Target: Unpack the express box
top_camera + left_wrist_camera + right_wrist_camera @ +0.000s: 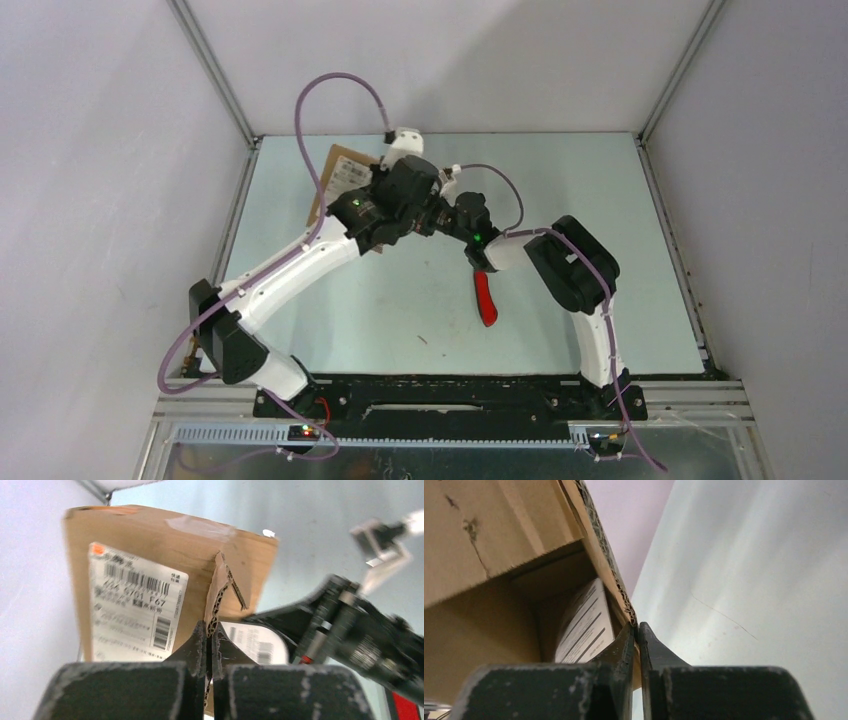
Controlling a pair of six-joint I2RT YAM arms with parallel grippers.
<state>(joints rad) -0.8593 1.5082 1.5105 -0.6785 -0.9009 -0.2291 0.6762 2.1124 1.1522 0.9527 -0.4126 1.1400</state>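
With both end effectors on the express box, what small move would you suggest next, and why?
Probably draw them apart to open the express box wider: the left end effector and right end effector are each shut on one of its edges, and a white labelled item shows inside.

Brown express box, white barcoded label, red knife handle

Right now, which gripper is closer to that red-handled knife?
Right. The right gripper pinches an edge of the express box just beyond the red-handled knife; the left gripper pinches another flap farther to the left.
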